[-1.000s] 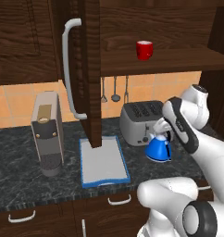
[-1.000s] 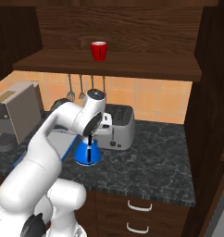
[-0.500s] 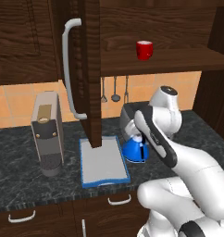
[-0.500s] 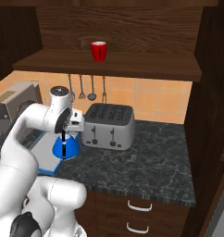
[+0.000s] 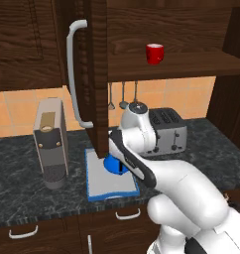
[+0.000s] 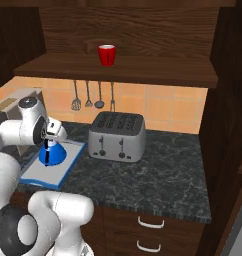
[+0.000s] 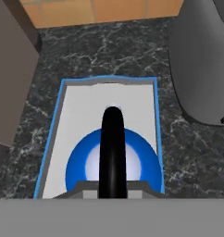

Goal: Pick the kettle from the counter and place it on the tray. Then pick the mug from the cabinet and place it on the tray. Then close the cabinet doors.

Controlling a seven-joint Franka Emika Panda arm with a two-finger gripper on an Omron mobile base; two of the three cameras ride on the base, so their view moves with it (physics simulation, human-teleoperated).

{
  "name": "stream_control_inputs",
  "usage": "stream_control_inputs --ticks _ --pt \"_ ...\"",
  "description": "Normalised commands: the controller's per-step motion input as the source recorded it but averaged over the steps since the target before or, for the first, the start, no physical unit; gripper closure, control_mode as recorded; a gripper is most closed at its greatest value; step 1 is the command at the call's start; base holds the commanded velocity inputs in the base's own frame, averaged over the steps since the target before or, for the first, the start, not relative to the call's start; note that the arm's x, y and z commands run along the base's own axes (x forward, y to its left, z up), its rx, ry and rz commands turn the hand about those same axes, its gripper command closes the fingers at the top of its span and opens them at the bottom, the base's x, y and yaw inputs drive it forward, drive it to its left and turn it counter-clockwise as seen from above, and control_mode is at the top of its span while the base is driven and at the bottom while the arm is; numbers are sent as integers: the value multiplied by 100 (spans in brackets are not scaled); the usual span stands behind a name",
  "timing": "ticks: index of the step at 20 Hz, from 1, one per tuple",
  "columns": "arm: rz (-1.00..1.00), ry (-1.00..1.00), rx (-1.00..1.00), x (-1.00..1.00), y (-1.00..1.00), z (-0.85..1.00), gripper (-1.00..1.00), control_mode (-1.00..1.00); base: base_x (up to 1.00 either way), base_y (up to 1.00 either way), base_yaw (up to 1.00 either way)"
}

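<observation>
Step one near done: tool (image 6: 47,146) clenched on handle of kettle (image 6: 51,154), kettle over tray (image 6: 28,176) on table (image 6: 158,175), whether seated unclear. Next: lower, release, lift clear. Open cabinet door (image 5: 94,74) hangs just beside tray; toaster (image 6: 117,136) near. Mug (image 6: 106,54) waits on cabinet shelf (image 6: 158,73) above.
</observation>
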Motion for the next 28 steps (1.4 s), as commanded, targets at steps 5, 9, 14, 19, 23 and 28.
stream_control_inputs --ticks 5,9,14,19,23,28 --pt "-14 -1 0 98 41 -12 100 -100 0 0 0" --pt "0 0 0 23 0 -2 100 -100 0 0 0" --pt "0 0 0 0 0 0 100 -100 0 0 0" --pt "0 0 0 0 0 -1 100 -100 0 0 0" --pt "0 0 0 0 -2 -45 100 -100 0 0 0" --pt "0 0 0 0 -3 -28 100 -100 0 0 0"
